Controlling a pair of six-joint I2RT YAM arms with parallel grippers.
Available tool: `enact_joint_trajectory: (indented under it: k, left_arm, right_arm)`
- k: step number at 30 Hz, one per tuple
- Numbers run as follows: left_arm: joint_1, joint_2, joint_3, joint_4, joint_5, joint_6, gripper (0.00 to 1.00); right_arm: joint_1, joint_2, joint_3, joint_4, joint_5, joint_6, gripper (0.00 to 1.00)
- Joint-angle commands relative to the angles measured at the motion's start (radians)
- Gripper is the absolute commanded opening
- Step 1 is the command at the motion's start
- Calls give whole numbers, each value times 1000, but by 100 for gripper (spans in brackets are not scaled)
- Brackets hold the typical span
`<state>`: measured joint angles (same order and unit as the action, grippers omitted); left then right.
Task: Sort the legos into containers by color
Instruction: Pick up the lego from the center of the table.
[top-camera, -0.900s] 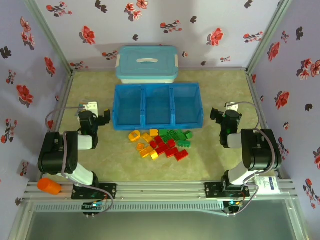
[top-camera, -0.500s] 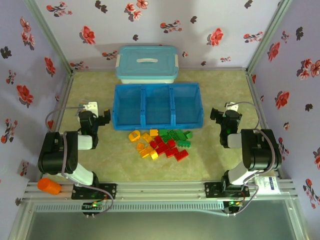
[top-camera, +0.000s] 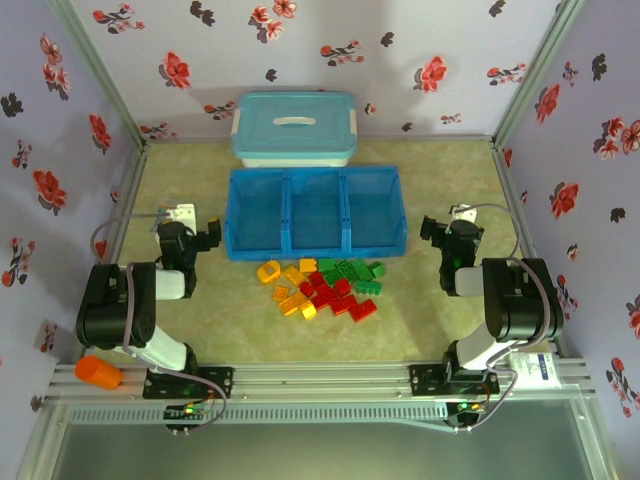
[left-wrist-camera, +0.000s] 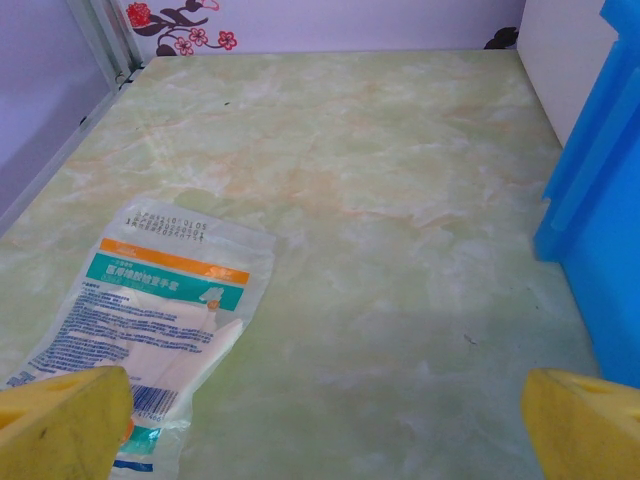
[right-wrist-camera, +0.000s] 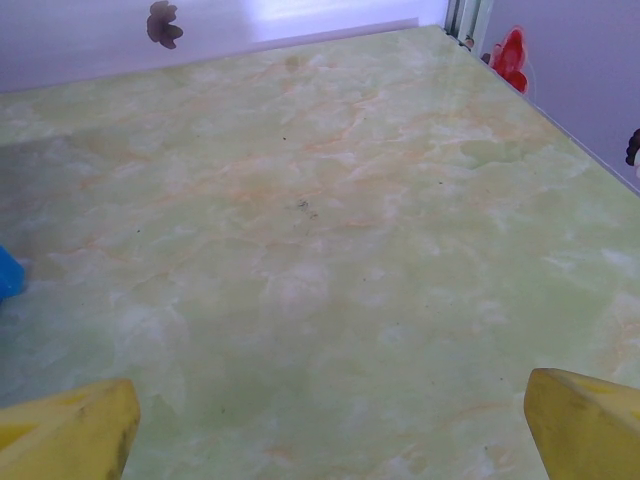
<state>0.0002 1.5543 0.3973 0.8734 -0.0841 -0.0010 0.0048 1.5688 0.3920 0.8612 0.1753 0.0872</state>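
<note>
A heap of small legos in yellow-orange, red and green lies on the table just in front of the bright blue tray with its three containers, all bare inside. My left gripper rests folded at the tray's left end, its yellow fingertips wide apart over bare table, open. The tray's blue wall stands at the right of the left wrist view. My right gripper sits folded right of the tray, open, its yellow fingertips spread with nothing between them.
A light-blue box with a white-handled lid stands behind the tray. A flat plastic packet lies on the table under my left gripper. An orange cylinder lies on the front rail at left. Flowered walls enclose the table.
</note>
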Motion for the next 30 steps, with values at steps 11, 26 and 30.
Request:
enact_joint_trajectory:
  k: [11,26,30]
  left_arm:
    - [-27,-61,12,-54,-85,2,100]
    - [-276,-525,340,-1004,-123,-364,100]
    - [-464,-514,417,-1236,-132,-403,99]
  right_arm:
    - [93,-189,59,-226,9,-96,99]
    - [303,-583,366,-1198,-45,497,99]
    - [408,-574,378,-1315,-5,523,95]
